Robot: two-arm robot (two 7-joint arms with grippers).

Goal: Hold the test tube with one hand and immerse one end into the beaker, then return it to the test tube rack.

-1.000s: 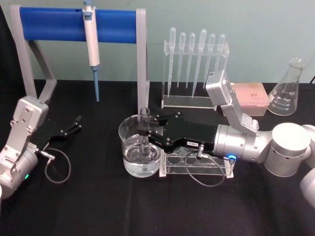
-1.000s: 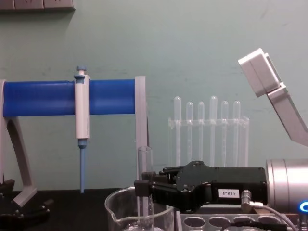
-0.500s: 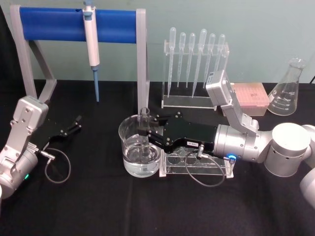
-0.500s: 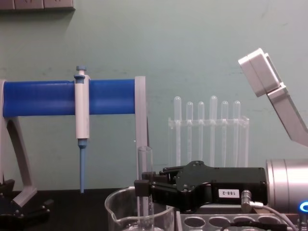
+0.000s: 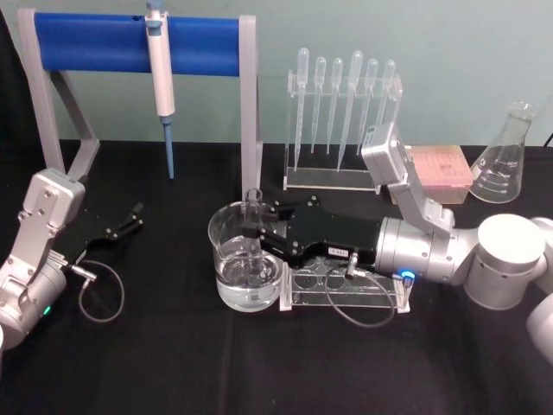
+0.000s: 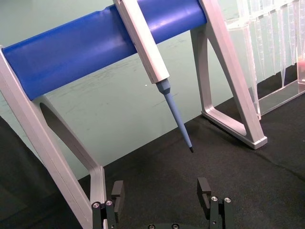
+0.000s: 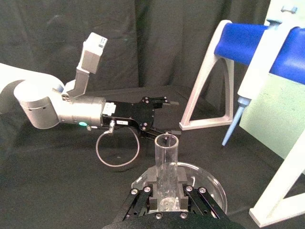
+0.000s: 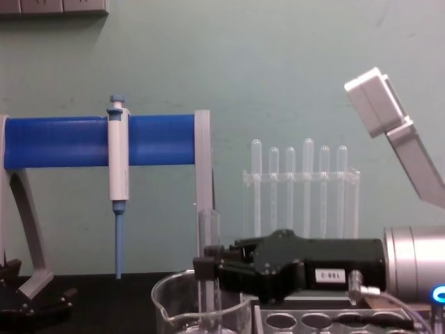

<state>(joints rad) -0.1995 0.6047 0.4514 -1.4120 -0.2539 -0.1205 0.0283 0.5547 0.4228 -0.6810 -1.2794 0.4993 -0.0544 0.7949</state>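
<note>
1. Compared with a second ago, the right gripper (image 8: pixel 203 268) and the test tube (image 8: pixel 208 271) it carries sit a touch higher in the chest view; nothing else on the table has shifted.
2. Its black fingers are clamped on the tube's upper part, just under the open rim, and the tube stands upright.
3. From the head view, the test tube (image 5: pixel 253 233) hangs inside the beaker (image 5: pixel 226 259), its lower end down in the clear liquid pooled at the bottom, and the right gripper (image 5: pixel 254 232) reaches in over the beaker's right rim.
4. Just to the beaker's right, under the gripper body, lies a clear rack (image 5: pixel 363 292) with round holes.
5. Looking from the right wrist, the tube's open mouth (image 7: pixel 166 140) shows from above between the two finger blocks, with the beaker's rim (image 7: pixel 214 183) curving behind; the chest view instead gives the tube's side profile and the beaker's spout (image 8: pixel 159 309).
6. Idle at the table's left, the left gripper (image 5: pixel 130 220) rests with its fingers spread apart and nothing between them; the left wrist view shows both fingertips (image 6: pixel 203 186) over bare black cloth, facing the blue-tipped pipette (image 6: pixel 177 117) hanging from the blue stand (image 6: pixel 90 40).
</note>
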